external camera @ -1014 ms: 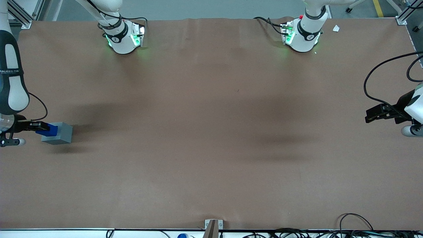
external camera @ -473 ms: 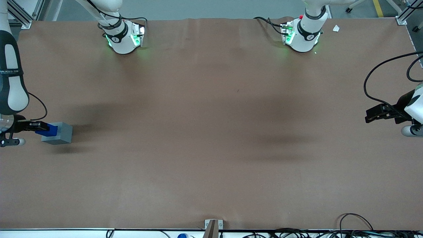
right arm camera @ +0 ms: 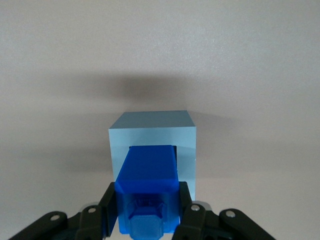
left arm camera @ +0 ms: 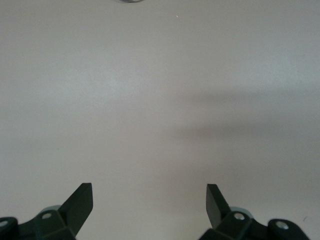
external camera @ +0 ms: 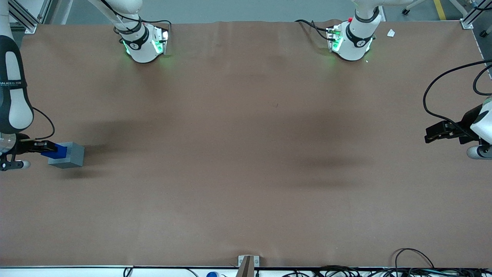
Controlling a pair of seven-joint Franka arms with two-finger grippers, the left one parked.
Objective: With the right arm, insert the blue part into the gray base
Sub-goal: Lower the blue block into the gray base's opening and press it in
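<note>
The gray base (external camera: 69,155) lies on the brown table at the working arm's end, its recess facing up toward the right arm (external camera: 13,100). My gripper (external camera: 48,147) is shut on the blue part (external camera: 57,151) and holds it upright. In the right wrist view the blue part (right arm camera: 147,182) sits between the fingers (right arm camera: 107,202), stub toward the camera, its other end entering the recess of the base (right arm camera: 152,132). The gripper (right arm camera: 146,205) is right above the base.
The brown table surface (external camera: 246,154) stretches toward the parked arm's end. Two arm bases (external camera: 144,42) stand farthest from the front camera. Cables (external camera: 415,265) lie along the near table edge. The table's edge lies close beside the gray base, toward the working arm.
Almost nothing has moved; the arm's upper link has shifted very slightly, and the blue part stays at the base's recess.
</note>
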